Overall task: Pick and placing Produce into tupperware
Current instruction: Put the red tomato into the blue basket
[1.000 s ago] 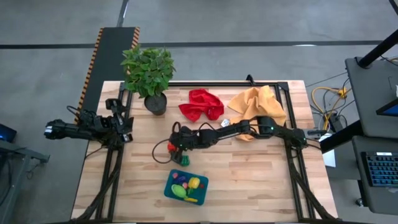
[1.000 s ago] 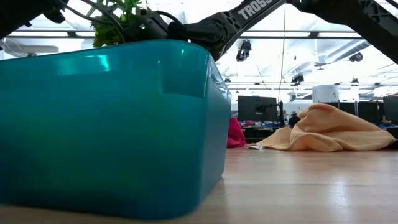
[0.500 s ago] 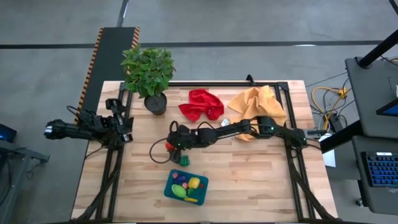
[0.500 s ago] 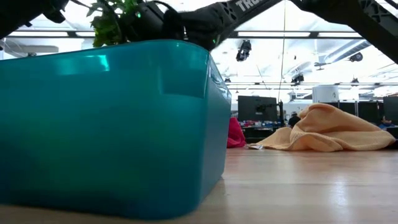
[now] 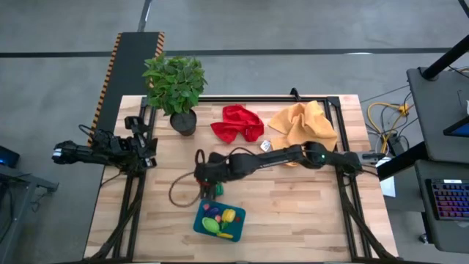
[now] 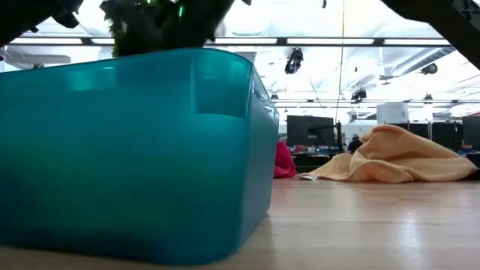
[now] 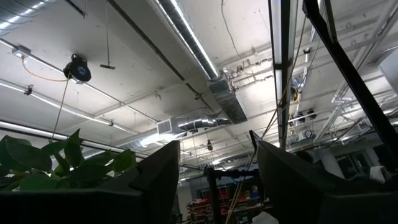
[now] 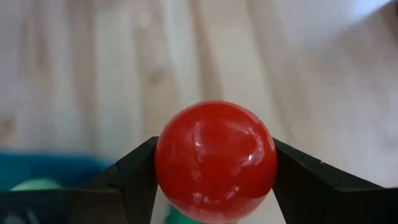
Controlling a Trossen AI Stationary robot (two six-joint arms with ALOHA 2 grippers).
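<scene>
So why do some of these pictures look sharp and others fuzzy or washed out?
Right wrist view: the red ball held in the right gripper is crisp, the wooden table behind it blurred. Low view: bright ceiling lights glare, and the teal container shows reflections. Left wrist view: the plant leaves are dim against lit ceiling.

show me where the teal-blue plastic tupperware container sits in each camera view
High view: teal-blue plastic tupperware container, near table edge, just below the right gripper.
Low view: its wall fills the left.
Left wrist view: not in it.
Right wrist view: a blurred teal strip beside the gripped round red toy piece.
Shared landmark: the container itself.
</scene>
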